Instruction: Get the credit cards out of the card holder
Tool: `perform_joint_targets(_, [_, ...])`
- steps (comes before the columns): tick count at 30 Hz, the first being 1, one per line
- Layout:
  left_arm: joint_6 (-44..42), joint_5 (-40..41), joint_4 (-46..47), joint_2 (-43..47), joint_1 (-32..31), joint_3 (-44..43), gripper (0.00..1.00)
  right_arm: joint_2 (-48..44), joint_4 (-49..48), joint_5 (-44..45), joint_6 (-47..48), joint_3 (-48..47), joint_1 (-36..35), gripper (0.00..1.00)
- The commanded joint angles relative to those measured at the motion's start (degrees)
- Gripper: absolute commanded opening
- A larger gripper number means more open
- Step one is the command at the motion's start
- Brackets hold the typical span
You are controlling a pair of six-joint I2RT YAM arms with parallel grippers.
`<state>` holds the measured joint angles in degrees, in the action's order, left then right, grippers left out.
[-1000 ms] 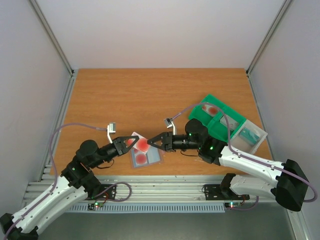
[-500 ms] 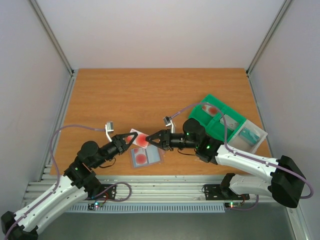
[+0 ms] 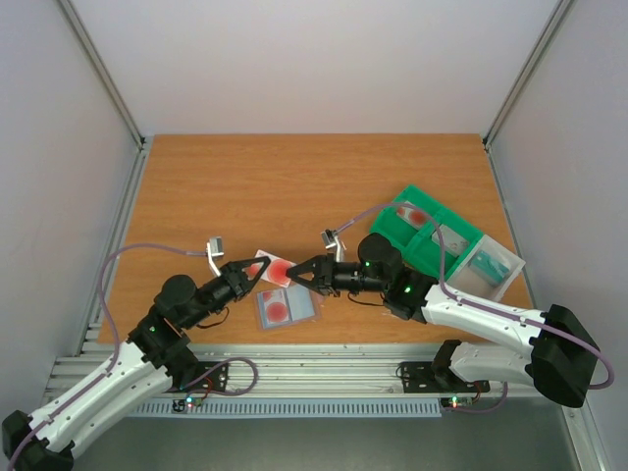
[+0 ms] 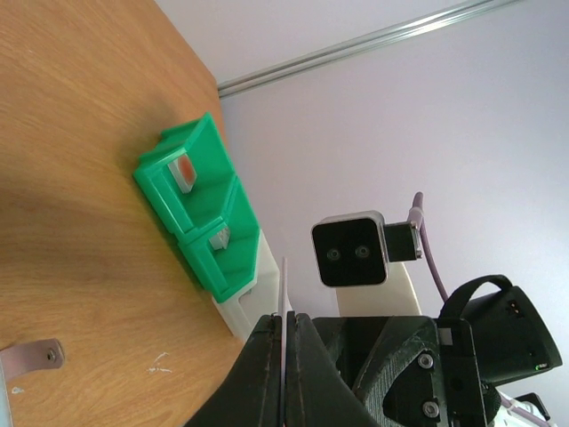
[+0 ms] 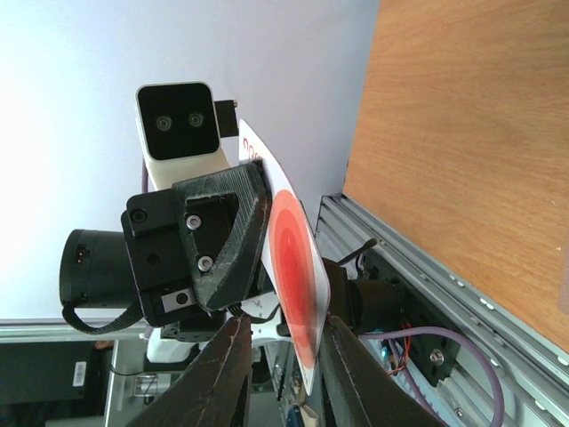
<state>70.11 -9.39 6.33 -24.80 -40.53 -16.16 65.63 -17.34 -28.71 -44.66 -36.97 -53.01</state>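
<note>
Two sets of fingers meet at one card, held above the worktop [image 3: 294, 186]. The left fingers [image 4: 253, 382] are pressed together on the white card [image 3: 278, 270] with the red round mark. In the left wrist view the card shows only as a thin pale edge rising from between them. It stands tilted, clear of the wood, up and to the left of the card holder [image 3: 287, 308]. The holder lies flat near the front edge, with another red mark showing on its face.

The right fingers [image 5: 229, 360] straddle the card's free end, one on each face. They stand only a little apart, and a gap shows beside the card, so they have no grip on it. Farther right, the green tray [image 3: 391, 222] sits well apart.

A second ago the card was at about the same height, overlapping the holder's upper corner in the top view. Since then the left arm has moved it only slightly. The right fingers have barely shifted, but have drawn closer together around it. The holder and tray have not moved.
</note>
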Motion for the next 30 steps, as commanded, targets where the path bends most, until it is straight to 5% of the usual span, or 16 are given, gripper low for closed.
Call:
perform_joint_targets(1, [-0.73, 4.10, 1.85, 0.69, 0.06, 0.40, 0.01, -0.73, -2.15, -0.44, -0.15, 0.19, -0.94, 0.21])
perform_joint_targets(7, [-0.65, 4.22, 1.26, 1.61, 0.02, 0.63, 0.01, -0.73, -1.83, -0.03, 1.19, -0.26, -0.94, 0.02])
perform_joint_targets(16, [-2.34, 3.54, -3.27, 4.99, 0.02, -0.21, 0.12, -1.76, 2.15, 1.82, 5.21, -2.26, -0.86, 0.01])
perform_joint_targets(22, [-2.46, 3.98, -8.20, 6.57, 0.02, -0.73, 0.68, -1.60, 1.11, 2.39, 4.33, -1.71, -0.07, 0.01])
perform_joint_targets(30, [-5.65, 5.67, -22.82, 4.65, 0.02, -6.51, 0.99, -3.21, 9.80, 1.69, 8.59, -4.65, 4.50, 0.01])
